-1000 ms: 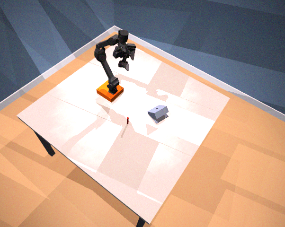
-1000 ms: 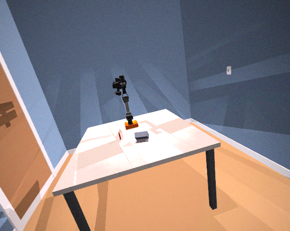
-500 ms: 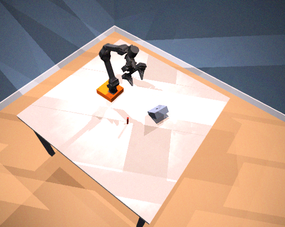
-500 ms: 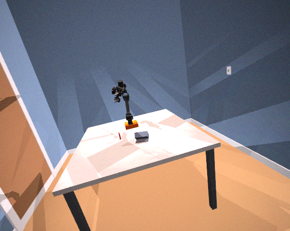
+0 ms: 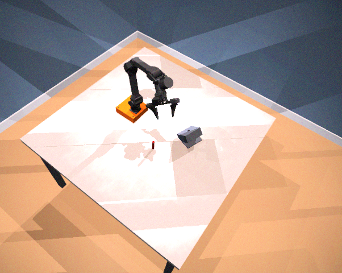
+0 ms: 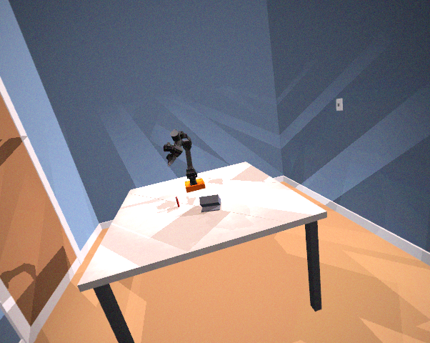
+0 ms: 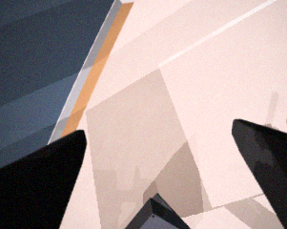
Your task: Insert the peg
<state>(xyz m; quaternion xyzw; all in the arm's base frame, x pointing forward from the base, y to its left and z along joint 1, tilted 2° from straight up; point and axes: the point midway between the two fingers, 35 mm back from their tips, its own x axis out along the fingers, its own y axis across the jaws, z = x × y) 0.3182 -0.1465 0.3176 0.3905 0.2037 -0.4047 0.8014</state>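
Observation:
A thin red peg (image 5: 153,145) (image 6: 177,201) stands upright on the table; it does not show in the wrist view. Its cross-section is too small to tell. A grey block with a sloped panel (image 5: 191,135) (image 6: 209,201) (image 7: 154,222) stands apart from the peg, to its right in the top and exterior views. A small dark hole (image 5: 188,130) shows in its upper face; its exact shape is unclear. My gripper (image 5: 165,117) (image 7: 158,131) is wide open and empty, fingers pointing downward, high above the table. In the exterior view the fingers overlap.
The arm's orange base (image 5: 122,109) (image 6: 196,187) sits on the white table (image 5: 153,182) (image 6: 244,194), behind the peg and block. Shadows of the arm fall across the table around the peg. The block is the one obstacle near the peg.

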